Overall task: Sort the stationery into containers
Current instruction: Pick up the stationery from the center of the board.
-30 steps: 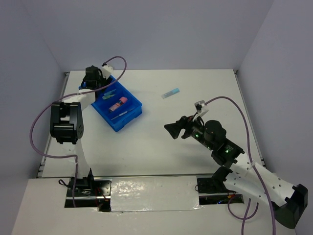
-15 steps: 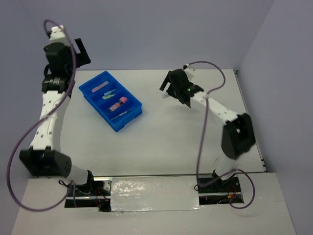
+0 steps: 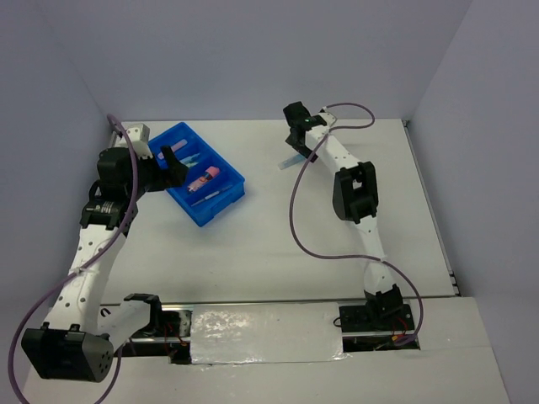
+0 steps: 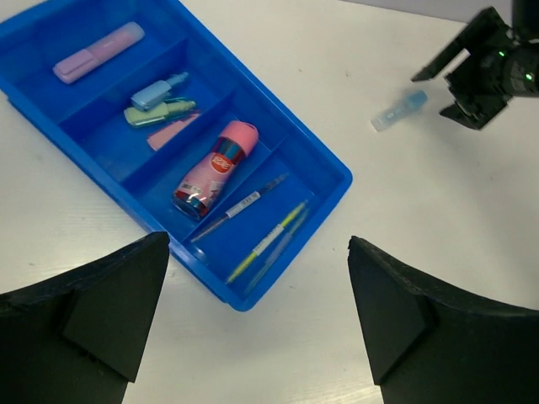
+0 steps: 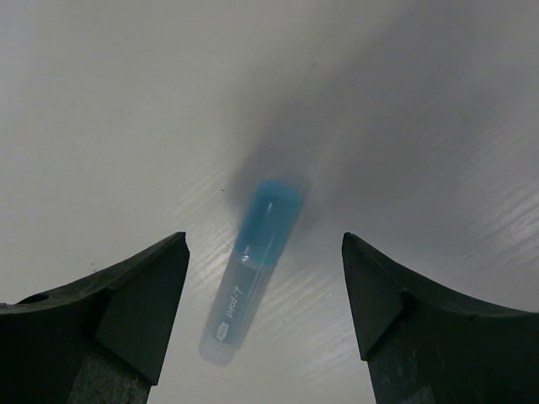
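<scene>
The blue tray (image 4: 333, 172) holds a purple stick (image 4: 98, 52), a blue stick (image 4: 157, 91), a green stick (image 4: 160, 113), a pink stick (image 4: 173, 132), a pink-capped bottle (image 4: 215, 168), a dark pen (image 4: 240, 206) and a yellow pencil (image 4: 269, 240). My left gripper (image 4: 257, 248) is open and empty, high above the tray's near corner. One blue highlighter stick (image 5: 253, 269) lies on the white table, right of the tray (image 3: 221, 207). My right gripper (image 5: 265, 244) is open, just above that stick, with one finger on each side of it.
The white table ends at grey walls on the far, left and right sides. The right arm (image 3: 354, 189) stretches across the right middle of the table. Its gripper also shows in the left wrist view (image 4: 484, 71), beside the loose stick (image 4: 399, 110).
The right gripper swung from mid-table to the far side, over the loose blue stick. The left gripper left the tray's far end, rose, then came back over the tray. The stick stayed put.
</scene>
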Available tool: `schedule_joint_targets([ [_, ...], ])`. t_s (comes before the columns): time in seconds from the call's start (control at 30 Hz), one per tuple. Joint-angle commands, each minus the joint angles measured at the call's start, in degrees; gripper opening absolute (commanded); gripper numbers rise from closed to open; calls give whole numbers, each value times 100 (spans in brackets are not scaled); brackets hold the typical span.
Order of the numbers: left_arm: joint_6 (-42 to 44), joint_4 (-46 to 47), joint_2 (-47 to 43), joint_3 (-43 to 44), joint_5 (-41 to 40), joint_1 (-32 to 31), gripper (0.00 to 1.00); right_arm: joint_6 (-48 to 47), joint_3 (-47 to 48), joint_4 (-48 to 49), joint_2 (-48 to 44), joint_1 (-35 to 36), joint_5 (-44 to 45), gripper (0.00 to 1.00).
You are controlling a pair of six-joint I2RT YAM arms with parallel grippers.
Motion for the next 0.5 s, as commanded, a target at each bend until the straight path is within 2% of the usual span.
schedule_joint_targets([
  [0.0,-104,321,42,161,600,-4,99,-4,854,-531,280,-12,96,80],
  [0.13,-122,364,-1,135,794,5,99,-241,636,-217,281,-12,8,75],
  [0.27,-165,435,-90,47,917,5,99,-478,1283,-427,720,-99,-315,69],
  [0.47,-174,435,-90,38,1022,39,99,-733,1250,-295,878,-266,-862,62],
])
